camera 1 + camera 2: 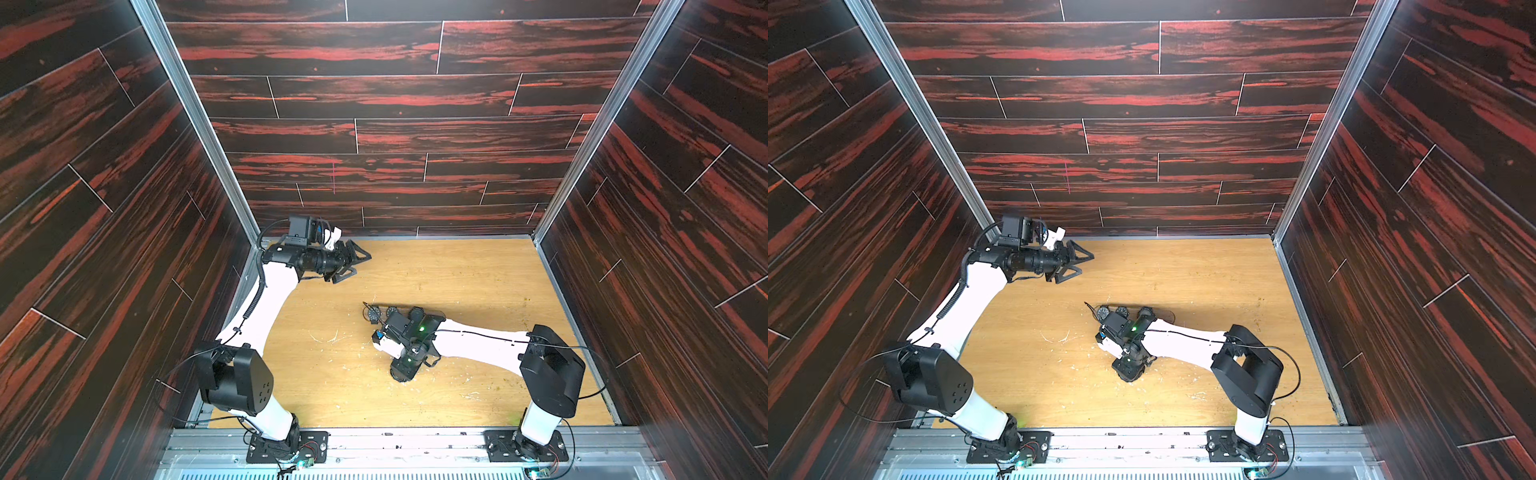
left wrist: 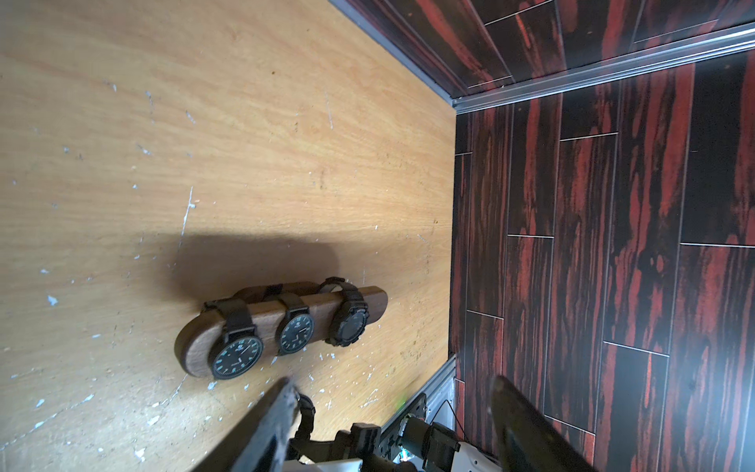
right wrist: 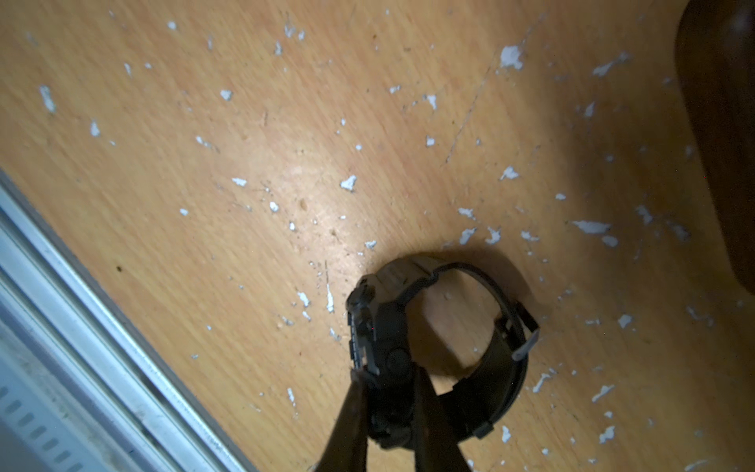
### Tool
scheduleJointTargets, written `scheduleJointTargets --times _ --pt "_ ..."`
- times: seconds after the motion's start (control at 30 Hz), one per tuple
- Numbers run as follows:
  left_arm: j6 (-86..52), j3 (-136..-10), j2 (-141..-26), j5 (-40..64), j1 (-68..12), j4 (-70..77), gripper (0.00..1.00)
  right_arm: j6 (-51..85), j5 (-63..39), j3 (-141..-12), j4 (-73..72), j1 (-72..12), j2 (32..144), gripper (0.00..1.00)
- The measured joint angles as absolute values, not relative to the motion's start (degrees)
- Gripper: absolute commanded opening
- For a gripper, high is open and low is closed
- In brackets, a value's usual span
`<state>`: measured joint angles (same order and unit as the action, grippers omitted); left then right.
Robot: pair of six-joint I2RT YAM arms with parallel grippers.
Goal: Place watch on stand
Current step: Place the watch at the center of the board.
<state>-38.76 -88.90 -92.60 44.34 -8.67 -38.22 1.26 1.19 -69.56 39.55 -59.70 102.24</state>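
Fingers first: we see the left gripper spread wide and holding nothing, raised near the back-left corner; in the left wrist view its two fingers frame the scene far apart. Further right, the right gripper has its fingers narrowed onto the case of a dark watch, pinching it from both sides low over the table (whether the strap loop touches the wood we cannot tell).

Counts: two arms, two grippers, one stand, four watches in all. Three sit on the stand, one is in the right gripper.

Surface: light wood-grain tabletop, scuffed, with many small white flecks and scratches. Dark red-and-black wood-pattern walls enclose it on three sides, with aluminium rails at the corners and a metal rail along the front edge.

Stand and load: the dark-brown bar with rounded ends lies mid-table in both top views, partly hidden by the right arm. From the left wrist view we count, left to right, a large round-faced watch, a smaller round-faced watch, and a chunky black watch, each strapped around the bar. The held watch is just beside the stand, not on it; a dark rounded end of the stand shows at the edge of the right wrist view.
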Motion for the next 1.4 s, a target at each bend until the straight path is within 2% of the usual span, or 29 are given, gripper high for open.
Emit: scheduleJointTargets --times 0.1,0.3,0.67,0.8,0.9,1.03,1.17,1.4 --pt "-38.8 -88.6 -92.6 44.2 -8.7 -38.6 0.77 1.8 1.5 -68.1 37.8 -59.7 102.2 0.32" --pt "-37.0 -88.7 -92.6 43.2 -8.7 -40.4 0.77 4.4 0.8 -64.1 36.1 -59.7 100.6 0.41" --pt "-28.4 -91.4 -92.4 38.9 -9.2 -52.6 0.78 15.9 -2.8 -52.9 31.6 -59.7 82.1 0.43" --pt "-27.1 -90.0 -91.5 36.4 -10.8 -54.1 0.77 19.2 -3.3 -52.0 31.6 -59.7 78.5 0.41" --pt "-26.9 -88.5 -90.4 35.5 -13.1 -54.4 0.76 21.3 -4.1 -51.0 30.3 -59.7 77.4 0.35" --pt "-26.2 -87.7 -89.4 34.0 -16.0 -54.8 0.68 25.2 -6.1 -46.6 27.6 -59.6 76.3 0.15" --pt "-25.8 -86.5 -88.2 33.4 -17.7 -55.7 0.67 29.5 -8.8 -41.6 22.7 -59.6 76.4 0.00" --pt "-24.6 -85.4 -87.6 30.2 -18.4 -58.1 0.67 32.0 -7.9 -42.9 18.1 -62.5 81.5 0.00"
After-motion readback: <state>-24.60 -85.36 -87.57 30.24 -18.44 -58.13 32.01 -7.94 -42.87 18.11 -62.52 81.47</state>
